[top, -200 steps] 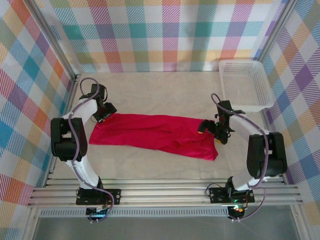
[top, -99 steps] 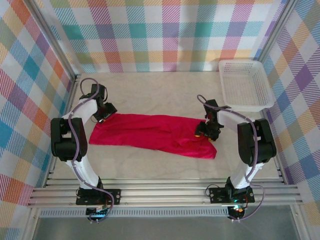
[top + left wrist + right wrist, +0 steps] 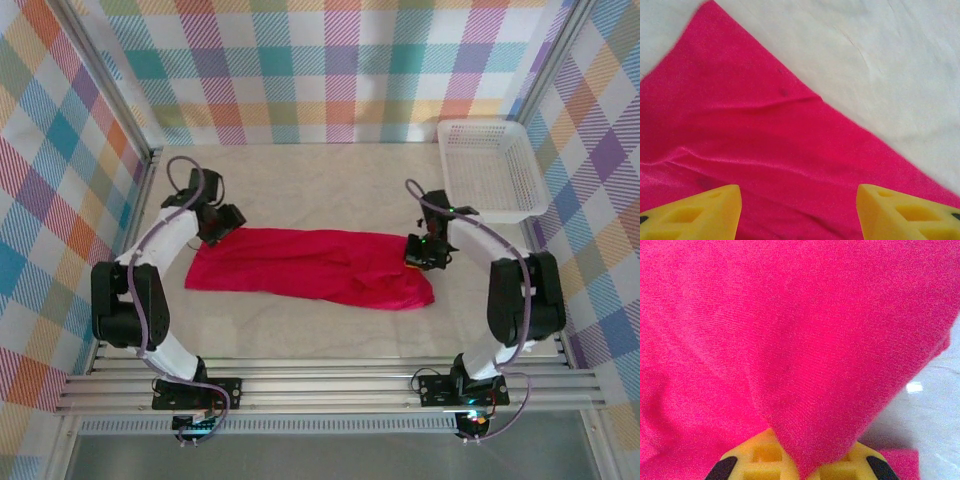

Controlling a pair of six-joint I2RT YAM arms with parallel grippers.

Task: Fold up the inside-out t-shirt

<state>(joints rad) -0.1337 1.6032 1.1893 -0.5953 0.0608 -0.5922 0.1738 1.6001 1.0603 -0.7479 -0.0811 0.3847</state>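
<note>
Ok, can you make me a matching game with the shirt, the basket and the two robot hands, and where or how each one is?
Things:
1. red t-shirt
2. white mesh basket
3. left gripper
4. right gripper

Places or states:
A. shut, pinching one end of the red t-shirt
B. in the far right corner of the table
C. open, fingers apart over the red t-shirt
D. lying stretched out across the middle of the table

Pairs: 1-D, 2-B, 3-C, 4-A

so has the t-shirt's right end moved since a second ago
Hardly: the right end of the red t-shirt is still in about the same spot, pinched in the right gripper.
</note>
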